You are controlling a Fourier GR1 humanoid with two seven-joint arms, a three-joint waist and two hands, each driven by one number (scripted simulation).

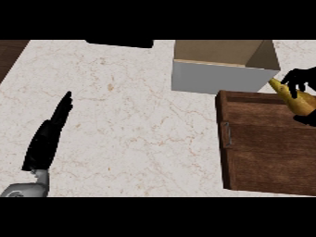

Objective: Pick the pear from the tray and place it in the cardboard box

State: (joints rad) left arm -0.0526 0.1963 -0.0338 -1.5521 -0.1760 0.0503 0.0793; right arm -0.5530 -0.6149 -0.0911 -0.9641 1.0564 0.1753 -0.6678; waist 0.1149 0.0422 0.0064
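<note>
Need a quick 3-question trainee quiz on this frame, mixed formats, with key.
1. True or false: the pear already lies inside the cardboard box.
2. Which hand holds the pear? A) left hand B) right hand
3. Fill in: the wooden tray sits on the counter, directly in front of the ____.

Key: 1 false; 2 B; 3 cardboard box.

Marble counter (133, 115); dark object (119, 43), perhaps an appliance, at far edge.
</note>
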